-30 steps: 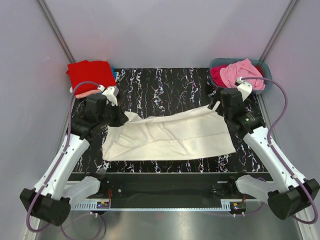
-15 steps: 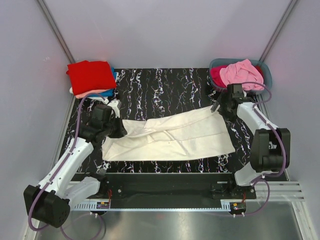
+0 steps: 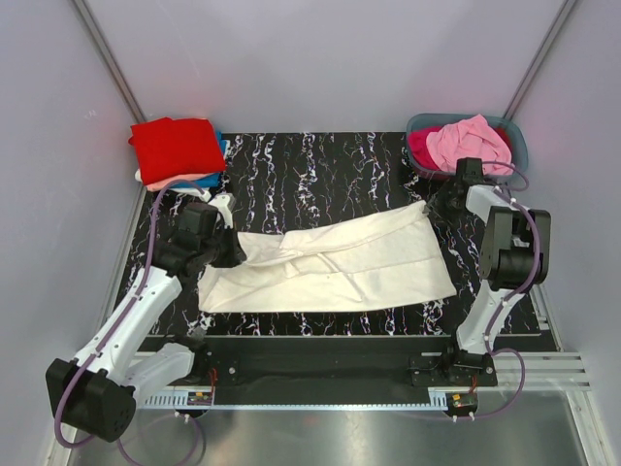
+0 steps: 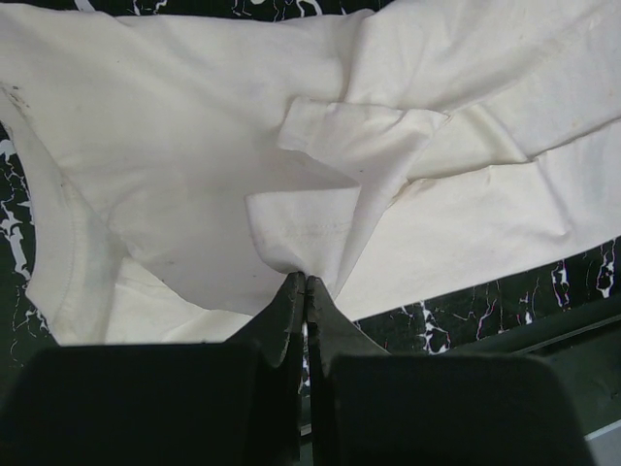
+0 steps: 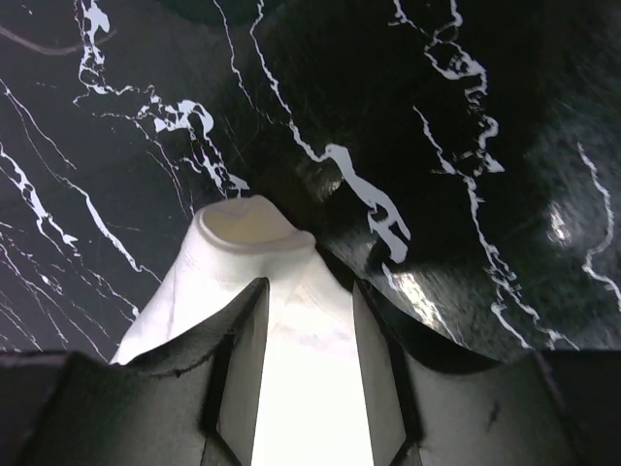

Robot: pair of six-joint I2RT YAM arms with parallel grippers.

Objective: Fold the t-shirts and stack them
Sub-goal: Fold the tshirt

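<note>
A large cream t-shirt (image 3: 340, 262) lies spread across the middle of the black marble table (image 3: 320, 165). My left gripper (image 3: 236, 254) is at its left end. In the left wrist view that gripper (image 4: 304, 280) is shut on a pinched fold of the cream t-shirt (image 4: 194, 146), lifted slightly. My right gripper (image 3: 432, 204) is at the shirt's far right corner. In the right wrist view its jaws (image 5: 309, 286) stand apart on either side of the cream corner (image 5: 243, 233), which lies between the fingers (image 5: 243, 330).
A stack with a red t-shirt (image 3: 177, 146) on top, over blue (image 3: 224, 148) and salmon (image 3: 179, 181) ones, sits at the back left. A grey-blue tub (image 3: 517, 136) at the back right holds pink (image 3: 471, 141) and magenta (image 3: 422, 148) shirts. Walls stand close on both sides.
The right arm has moved down and back, and its jaws have narrowed around the shirt's far right corner. The left gripper drew its pinched fold slightly nearer and has held still since.
</note>
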